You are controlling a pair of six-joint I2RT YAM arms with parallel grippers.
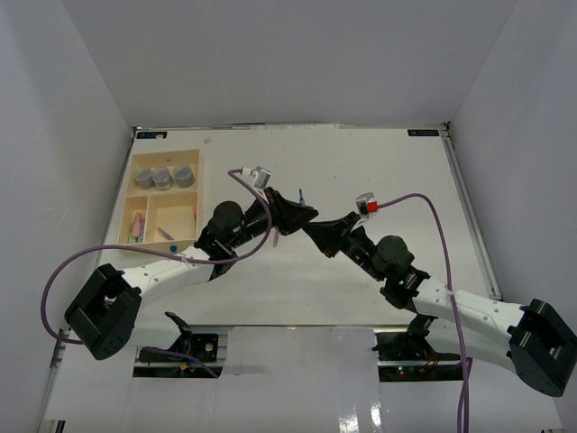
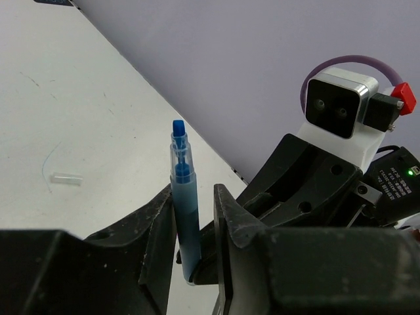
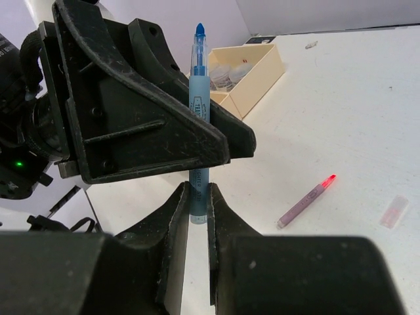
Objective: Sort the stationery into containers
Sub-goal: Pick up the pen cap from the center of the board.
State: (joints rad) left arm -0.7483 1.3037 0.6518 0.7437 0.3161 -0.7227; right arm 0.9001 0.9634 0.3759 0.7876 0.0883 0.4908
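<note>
**Blue pen upright between two claws**

In the overhead view we see both arms meeting at the middle of the table, their claws tip to tip. The right claw is clenched on the pen's lower end, and the pen stands upright, blue tip on top. The left claw has its fingers on either side of the barrel higher up. One finger lies against the barrel, with a sliver of gap at the other, so this claw does not grip the pen.

The tray sits at the upper left of the overhead frame. It holds three pots in the long section and a pink pen in a small one. At the lower right of the right wrist view, a red-tipped pen lies on the table with a small clear piece near it.
</note>
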